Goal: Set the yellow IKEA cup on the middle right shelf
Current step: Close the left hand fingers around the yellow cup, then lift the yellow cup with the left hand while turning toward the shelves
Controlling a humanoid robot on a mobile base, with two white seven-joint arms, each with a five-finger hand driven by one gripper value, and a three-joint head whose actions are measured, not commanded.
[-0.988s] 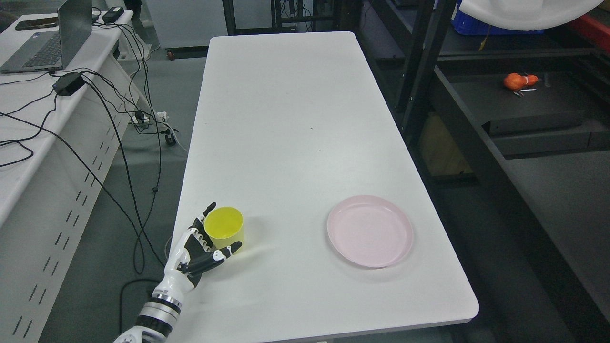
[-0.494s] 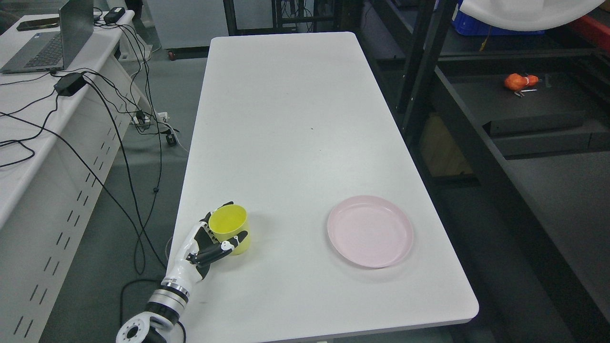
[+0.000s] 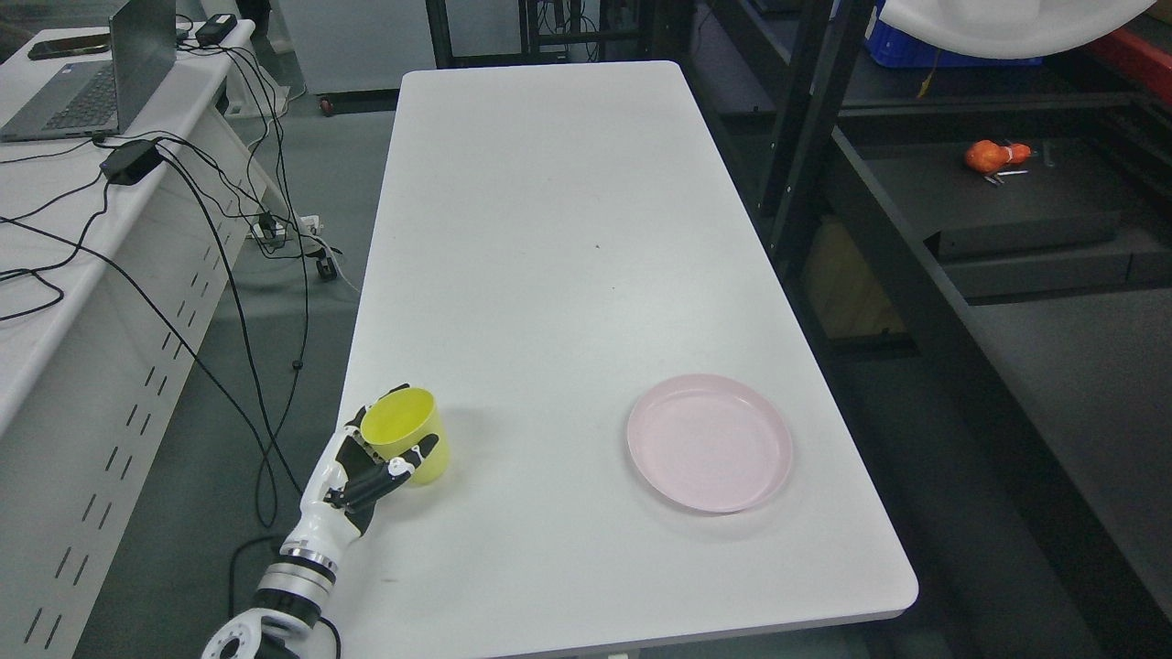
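A yellow cup (image 3: pixel 407 442) is held in my left hand (image 3: pixel 380 458) near the front left edge of the white table (image 3: pixel 549 229). The cup tilts a little to the left and its opening faces up. My fingers wrap around its left and near sides. The arm comes in from the lower left. The black shelf unit (image 3: pixel 961 302) stands to the right of the table. My right hand is out of view.
A pink plate (image 3: pixel 710 441) lies on the table at the front right. An orange object (image 3: pixel 993 156) lies on a dark shelf at the back right. A side desk (image 3: pixel 55 238) with a laptop (image 3: pixel 92 82) and cables stands at the left.
My left hand closed on the yellow cup, then moved it a little left and tilted it. The view shifted slightly.
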